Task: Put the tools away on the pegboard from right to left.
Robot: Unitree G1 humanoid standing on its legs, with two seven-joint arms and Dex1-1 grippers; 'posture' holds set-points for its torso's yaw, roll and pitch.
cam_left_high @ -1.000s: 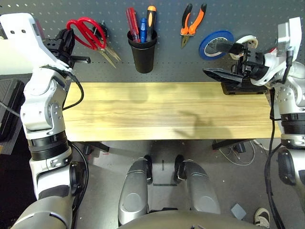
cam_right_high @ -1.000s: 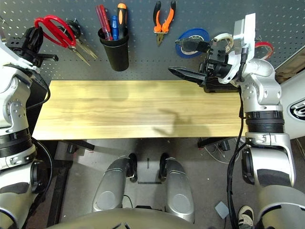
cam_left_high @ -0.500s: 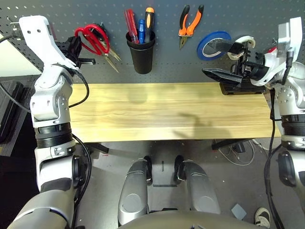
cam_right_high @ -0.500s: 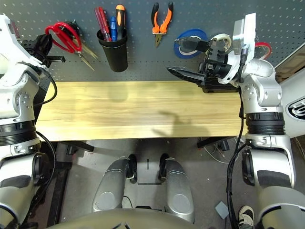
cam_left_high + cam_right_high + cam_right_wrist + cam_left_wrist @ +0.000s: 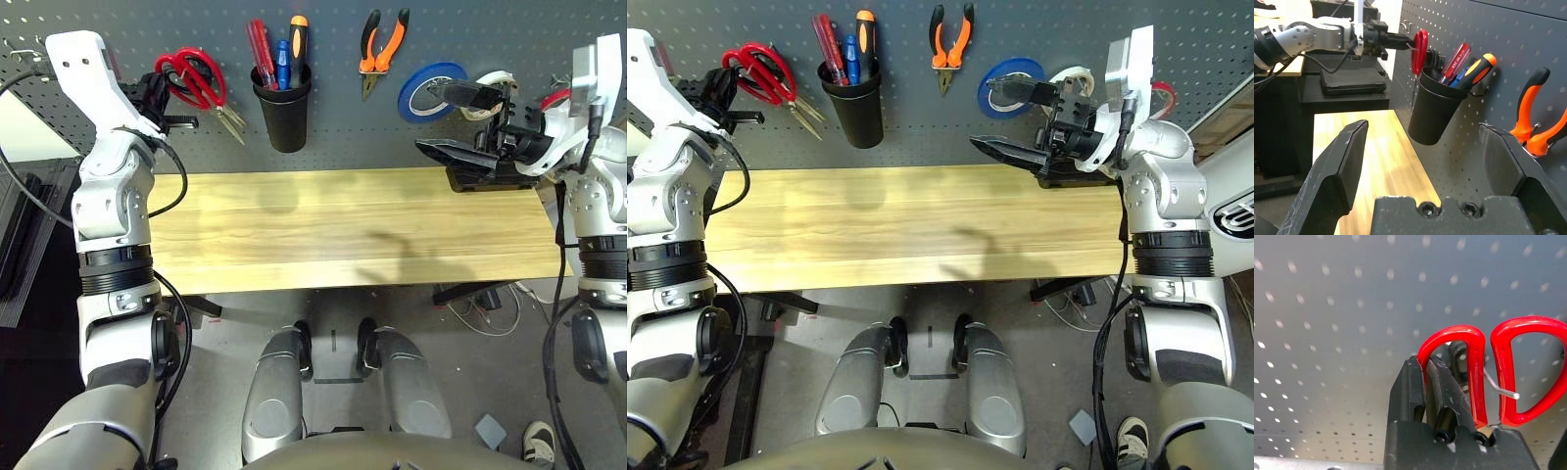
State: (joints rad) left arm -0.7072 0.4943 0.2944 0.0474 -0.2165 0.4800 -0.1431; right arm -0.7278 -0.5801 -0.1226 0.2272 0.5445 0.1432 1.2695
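Red scissors (image 5: 192, 78) up against the pegboard (image 5: 333, 137) above the worktop's (image 5: 343, 230) far left corner, one loop by a hook. My left gripper (image 5: 1425, 382) is clamped on that loop. My right gripper (image 5: 1425, 161) is spread wide, holding nothing, over the far right edge.

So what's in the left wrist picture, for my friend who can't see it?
The left gripper is shut on one loop of the red-handled scissors, right up against the dark grey pegboard. A thin metal hook pokes out between the two red loops, its tip in front of the other one.
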